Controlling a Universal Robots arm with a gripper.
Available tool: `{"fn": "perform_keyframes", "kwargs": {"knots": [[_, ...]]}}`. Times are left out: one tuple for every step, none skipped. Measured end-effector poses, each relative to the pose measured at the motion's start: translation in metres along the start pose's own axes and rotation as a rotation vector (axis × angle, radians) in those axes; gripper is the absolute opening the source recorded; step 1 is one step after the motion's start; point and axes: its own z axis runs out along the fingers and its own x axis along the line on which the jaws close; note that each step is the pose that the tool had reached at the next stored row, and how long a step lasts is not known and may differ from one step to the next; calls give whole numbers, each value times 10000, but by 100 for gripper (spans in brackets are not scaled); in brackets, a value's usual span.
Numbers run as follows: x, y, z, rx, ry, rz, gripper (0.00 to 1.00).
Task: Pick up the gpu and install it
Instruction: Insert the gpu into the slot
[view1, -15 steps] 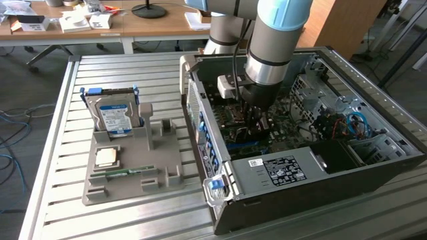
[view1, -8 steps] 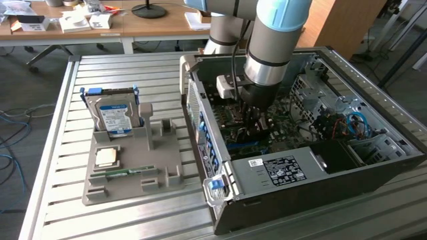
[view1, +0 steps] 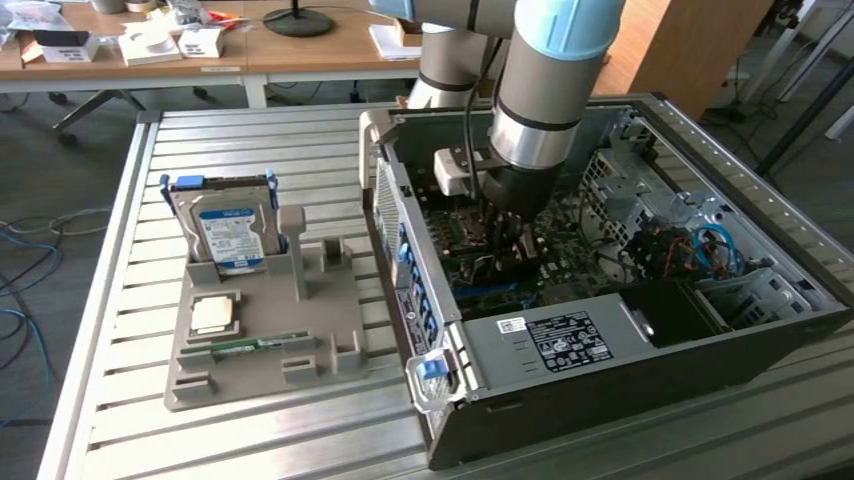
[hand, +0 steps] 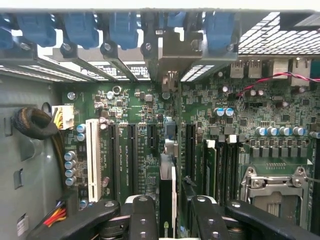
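Wrist view gives you what the outside camera cannot: the gripper has its two black fingers closed narrowly on the gpu, which stands edge-on between them, a thin dark card with a pale edge, reaching down to the green motherboard. You cannot tell from either view whether its lower edge sits fully in a slot. You can count one white slot and several black ones across the board, five blue clips along the top of the frame, and a processor socket at the lower right.

In the exterior view you see the arm reaching down from the top centre into the open computer case on the right half of the frame, with the gripper low over the board and the card hidden behind it. That view also shows you the grey parts holder at the left centre on the slatted table. On it you can count one hard drive standing upright, one square chip lying flat, and one memory stick near the holder's lower edge
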Motion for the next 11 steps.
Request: {"fn": "perform_keyframes", "kwargs": {"knots": [[0,-1,-25,0,1,0,33],[0,-2,-53,1,-3,0,33],[0,-2,-87,1,-3,0,33],[0,-3,-128,1,-2,0,33],[0,-5,-169,2,-4,0,33],[0,-6,-214,1,-2,0,33],[1,-7,-262,1,-2,0,33],[1,-8,-306,2,-3,0,33],[1,-9,-351,2,-3,0,33],[1,-11,-396,2,-3,0,33],[1,-12,-441,2,-3,0,33]]}}
